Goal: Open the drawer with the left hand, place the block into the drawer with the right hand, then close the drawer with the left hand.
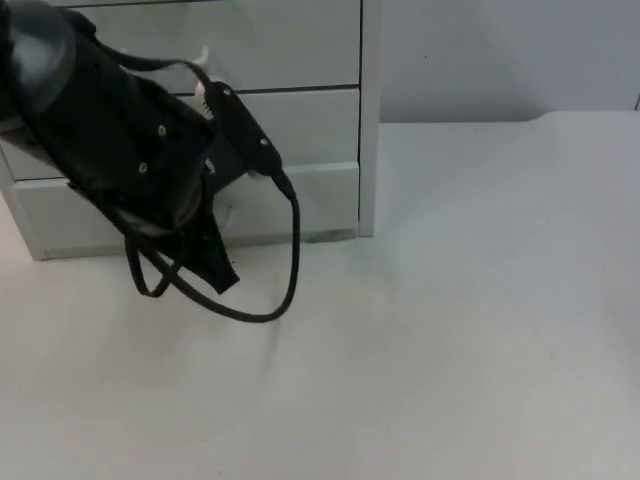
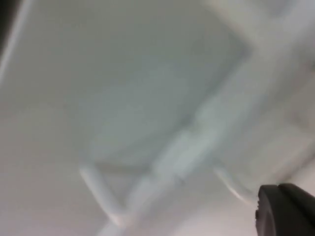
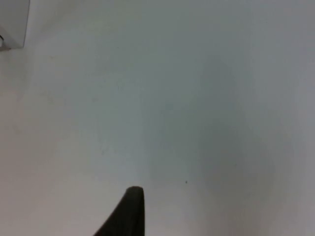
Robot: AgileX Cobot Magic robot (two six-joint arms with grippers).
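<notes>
A white drawer unit [image 1: 300,130] stands at the table's back left, with its drawer fronts flush. My left arm reaches down in front of it, and my left gripper [image 1: 218,262] hangs low, close before the bottom drawer [image 1: 310,200]. The arm hides where it meets the drawer front. In the blurred left wrist view a white bar handle [image 2: 106,201] on a drawer front lies very near my left gripper [image 2: 285,211]. My right gripper [image 3: 129,211] hovers over bare white table, with a corner of the drawer unit [image 3: 12,24] far off.
White table [image 1: 450,320] stretches to the right of and in front of the drawer unit. The grey partition wall [image 1: 500,50] closes off the back.
</notes>
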